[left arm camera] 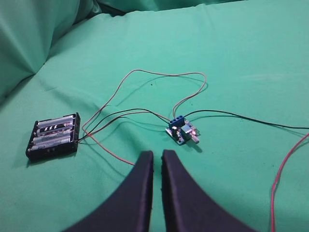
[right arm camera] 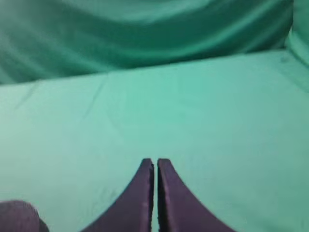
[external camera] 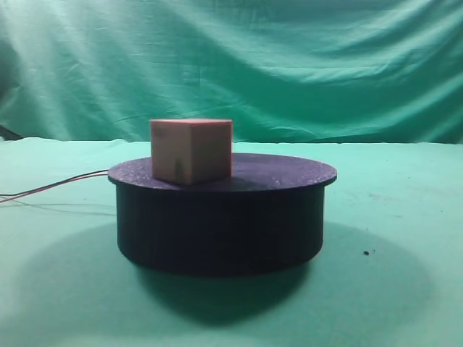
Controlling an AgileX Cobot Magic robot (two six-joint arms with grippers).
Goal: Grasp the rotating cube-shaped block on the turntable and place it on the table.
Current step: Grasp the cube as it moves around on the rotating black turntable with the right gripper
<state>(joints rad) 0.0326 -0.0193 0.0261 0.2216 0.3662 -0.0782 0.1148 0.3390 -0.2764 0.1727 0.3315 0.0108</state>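
Observation:
The pinkish-tan cube-shaped block (external camera: 191,150) sits on the left part of the black-navy turntable (external camera: 221,217), which stands on the green table (external camera: 405,289). Neither gripper shows in the exterior high view. My left gripper (left arm camera: 157,153) is shut and empty over green cloth, near a small blue circuit board (left arm camera: 182,130). My right gripper (right arm camera: 155,161) is shut and empty above bare green cloth. The block does not show in either wrist view, but part of the turntable shows at the bottom left of the right one.
Thin wires (external camera: 51,189) run from the turntable's left side. In the left wrist view a black battery holder (left arm camera: 53,136) lies at the left, with red and black wires (left arm camera: 159,77) looping to the circuit board. A green backdrop (external camera: 231,65) hangs behind.

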